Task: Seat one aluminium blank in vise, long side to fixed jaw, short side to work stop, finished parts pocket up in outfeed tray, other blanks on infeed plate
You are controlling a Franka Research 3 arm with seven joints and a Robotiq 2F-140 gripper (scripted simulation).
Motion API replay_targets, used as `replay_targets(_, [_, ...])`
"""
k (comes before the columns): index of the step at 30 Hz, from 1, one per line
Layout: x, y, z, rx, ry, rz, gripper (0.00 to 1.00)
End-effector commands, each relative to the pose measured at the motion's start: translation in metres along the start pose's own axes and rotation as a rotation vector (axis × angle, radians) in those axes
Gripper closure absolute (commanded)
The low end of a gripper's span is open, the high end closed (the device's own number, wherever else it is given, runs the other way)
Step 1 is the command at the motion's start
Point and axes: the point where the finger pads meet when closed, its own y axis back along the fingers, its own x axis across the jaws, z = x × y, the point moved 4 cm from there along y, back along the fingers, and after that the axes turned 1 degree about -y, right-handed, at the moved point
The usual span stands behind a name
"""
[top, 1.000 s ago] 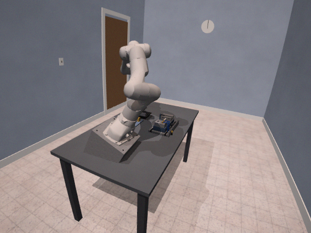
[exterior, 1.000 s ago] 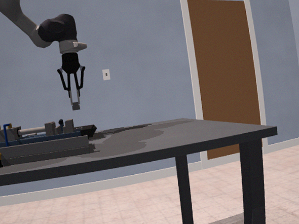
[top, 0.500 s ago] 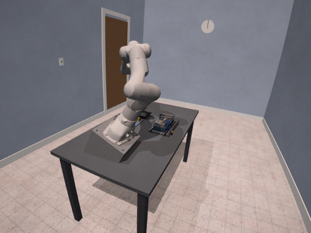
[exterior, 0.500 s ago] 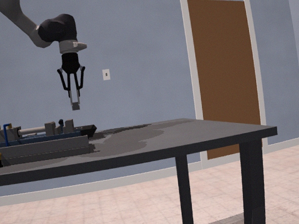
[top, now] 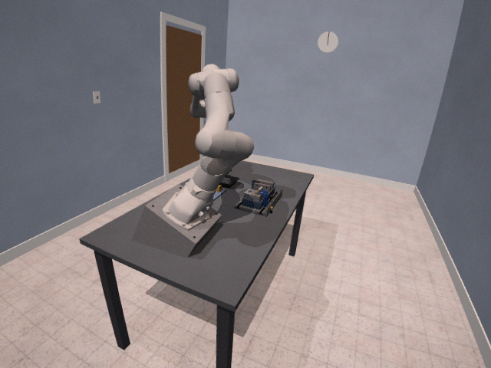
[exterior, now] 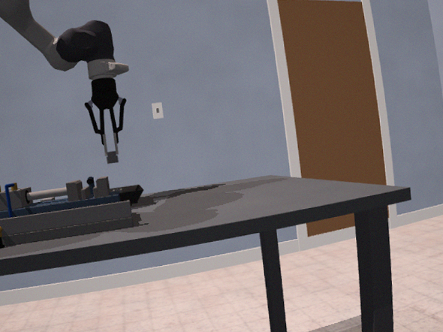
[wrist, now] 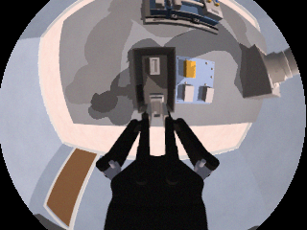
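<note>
My gripper (exterior: 112, 153) hangs high above the table, shut on a small grey metal piece (exterior: 113, 158); I cannot tell whether the piece has a pocket. In the wrist view the piece (wrist: 156, 99) sits between my fingertips, over the dark outfeed tray (wrist: 153, 80), which holds one light part (wrist: 153, 65). The blue infeed plate (wrist: 198, 80) lies right of the tray with a brass blank (wrist: 191, 68) and two grey blanks (wrist: 190, 92) (wrist: 206, 94). The vise (wrist: 182, 7) lies beyond. In the top view the arm hides my gripper.
The vise (exterior: 60, 193) with blue hoses sits on a long grey base (exterior: 58, 223), with the tray's dark end (exterior: 132, 192) beside it. The robot's base (top: 186, 209) stands near the vise (top: 259, 195). The table's edge is close behind the tray.
</note>
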Motion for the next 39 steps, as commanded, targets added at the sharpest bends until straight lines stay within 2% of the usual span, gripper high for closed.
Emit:
replay_targets(1, [-0.0012, 0.0014, 0.0002, 0.000, -0.005, -0.001, 1.00])
replay_targets(39, [-0.0039, 0.0038, 0.0006, 0.000, -0.010, -0.001, 1.00])
